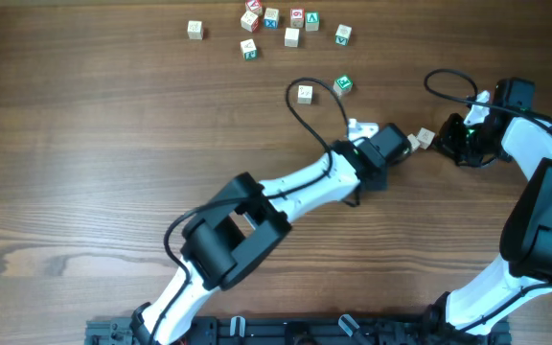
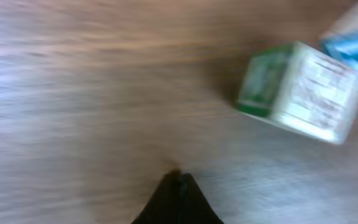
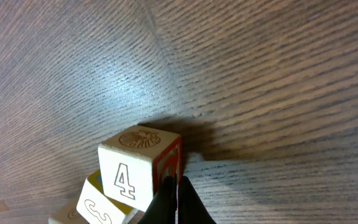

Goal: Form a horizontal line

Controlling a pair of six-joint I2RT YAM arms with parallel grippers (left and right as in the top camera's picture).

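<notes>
A short row of small pale cubes (image 1: pixel 423 139) lies between my two grippers in the overhead view; the arms hide part of it. The right wrist view shows a cube marked 4 (image 3: pixel 129 177) touching a cube marked 3 (image 3: pixel 98 208), with a third just showing at the lower left. My right gripper (image 3: pixel 174 182) is shut, its tips against the red-framed side of the 4 cube. My left gripper (image 2: pixel 179 177) is shut and holds nothing. The left wrist view is blurred and shows a pale cube with a green side (image 2: pixel 300 90) ahead to the right.
Several loose cubes with coloured symbols lie at the table's far edge, around a green-marked cube (image 1: pixel 311 21). Two more cubes (image 1: pixel 304 93) (image 1: pixel 344 85) lie closer, just beyond the left arm. A black cable (image 1: pixel 300 115) loops over the table by that arm.
</notes>
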